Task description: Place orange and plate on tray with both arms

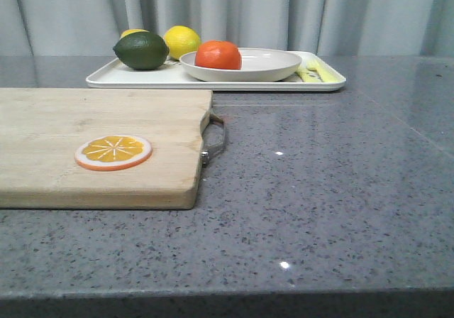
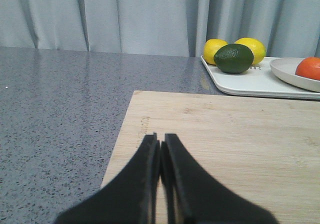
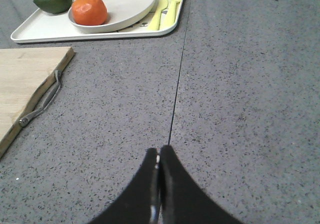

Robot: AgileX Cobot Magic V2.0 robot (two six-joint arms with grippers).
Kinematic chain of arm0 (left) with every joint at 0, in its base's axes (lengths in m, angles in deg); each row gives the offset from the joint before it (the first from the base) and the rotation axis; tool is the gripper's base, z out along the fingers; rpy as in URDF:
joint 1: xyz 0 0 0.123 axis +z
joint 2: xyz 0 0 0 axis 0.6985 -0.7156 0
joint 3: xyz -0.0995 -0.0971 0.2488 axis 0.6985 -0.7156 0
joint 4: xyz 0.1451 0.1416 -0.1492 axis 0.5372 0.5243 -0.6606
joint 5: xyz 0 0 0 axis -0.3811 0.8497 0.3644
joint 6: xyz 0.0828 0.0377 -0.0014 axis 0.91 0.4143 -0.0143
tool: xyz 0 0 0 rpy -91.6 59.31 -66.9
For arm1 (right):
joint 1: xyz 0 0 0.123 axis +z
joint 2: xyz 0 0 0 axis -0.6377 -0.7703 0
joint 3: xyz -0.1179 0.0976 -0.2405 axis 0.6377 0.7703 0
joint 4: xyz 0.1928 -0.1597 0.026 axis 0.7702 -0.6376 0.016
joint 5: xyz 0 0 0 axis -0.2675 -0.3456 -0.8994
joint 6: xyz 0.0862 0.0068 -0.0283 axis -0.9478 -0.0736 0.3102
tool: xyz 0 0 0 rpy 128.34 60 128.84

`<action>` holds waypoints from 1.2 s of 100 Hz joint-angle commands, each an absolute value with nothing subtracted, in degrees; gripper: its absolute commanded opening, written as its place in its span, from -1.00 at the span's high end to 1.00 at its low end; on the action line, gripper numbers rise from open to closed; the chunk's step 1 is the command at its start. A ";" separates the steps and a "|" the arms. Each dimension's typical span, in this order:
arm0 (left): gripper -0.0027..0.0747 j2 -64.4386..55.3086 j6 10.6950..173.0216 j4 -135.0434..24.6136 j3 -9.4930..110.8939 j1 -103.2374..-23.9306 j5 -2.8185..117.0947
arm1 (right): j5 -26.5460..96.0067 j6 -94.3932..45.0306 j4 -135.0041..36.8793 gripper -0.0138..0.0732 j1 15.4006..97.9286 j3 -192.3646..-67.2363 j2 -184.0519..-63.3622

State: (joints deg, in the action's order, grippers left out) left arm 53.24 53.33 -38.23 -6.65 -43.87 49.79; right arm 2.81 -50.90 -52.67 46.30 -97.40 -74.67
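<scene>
Tabletop [image 1: 340, 190], left to right: wooden cutting board [image 1: 99, 147] bearing an orange slice disc [image 1: 113, 152]; behind, tray [image 1: 106, 77] holding a green lime [image 1: 141, 50], two lemons [image 1: 181, 41], the plate [image 1: 273, 66] with the orange [image 1: 218, 55] resting in it, and yellow cutlery [image 1: 316, 71]. Left gripper [image 2: 160, 143] over the board, jaws together, empty. Right gripper [image 3: 158, 156] over bare tabletop, jaws together, empty.

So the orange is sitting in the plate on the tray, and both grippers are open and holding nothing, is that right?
Not quite: both grippers are shut, not open. The left gripper and right gripper have their fingers pressed together in their wrist views. The orange does sit in the plate on the tray, and neither gripper holds anything.
</scene>
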 commanded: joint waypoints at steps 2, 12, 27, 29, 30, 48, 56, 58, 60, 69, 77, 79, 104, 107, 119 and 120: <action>0.98 55.05 53.47 -38.30 -7.97 -43.67 45.50 | 9.56 -50.38 -53.03 0.82 46.09 -97.29 -75.27; 0.98 55.05 53.47 -38.30 -7.97 -43.67 45.50 | 14.66 -50.38 -54.87 0.82 45.37 -94.53 -75.27; 0.98 55.05 53.47 -38.30 -7.97 -43.67 45.50 | 25.40 -50.38 -59.06 0.82 43.64 -89.91 -73.86; 0.98 55.05 53.47 -38.30 -7.97 -43.67 45.50 | 27.00 -50.38 -59.87 0.82 43.45 -89.24 -73.49; 0.98 55.05 53.47 -38.30 -7.97 -43.67 45.50 | 28.12 -50.38 -60.18 0.82 43.40 -89.01 -73.36; 0.98 55.05 53.47 -38.30 -7.97 -43.67 45.50 | 40.32 -53.54 -68.33 0.82 41.57 -82.20 -70.40; 0.98 55.05 53.47 -38.30 -7.97 -43.67 45.50 | 43.67 -56.16 -71.47 0.82 40.37 -79.29 -68.86; 0.98 55.05 53.47 -38.30 -7.97 -43.67 45.50 | 44.27 -56.69 -71.75 0.82 40.03 -78.47 -68.55; 0.98 55.05 53.47 -38.30 -7.97 -43.67 45.50 | 44.59 -57.12 -72.02 0.82 39.77 -77.66 -68.06; 0.98 55.05 53.47 -38.30 -7.97 -43.67 45.50 | 45.24 -57.32 -72.22 0.82 38.82 -74.35 -65.57; 0.98 55.05 53.47 -38.30 -7.97 -43.67 45.50 | 45.45 -57.32 -72.22 0.82 38.76 -71.87 -63.45; 0.98 55.05 53.47 -38.30 -7.97 -43.67 45.50 | 46.03 -57.41 -72.16 0.82 38.76 -71.24 -63.49; 0.98 55.05 53.47 -38.30 -7.97 -43.67 45.50 | 50.42 -59.02 -72.15 0.82 38.76 -67.77 -63.55; 0.98 55.05 53.47 -38.30 -7.97 -43.67 45.50 | 50.33 -59.02 -72.15 0.82 38.76 -67.77 -63.55; 0.98 55.05 53.47 -38.30 -7.97 -43.67 45.50 | 50.26 -59.02 -72.15 0.82 38.76 -67.77 -63.55; 0.98 55.05 53.47 -38.30 -7.97 -43.67 45.50 | 50.26 -59.02 -72.15 0.82 38.76 -67.77 -63.55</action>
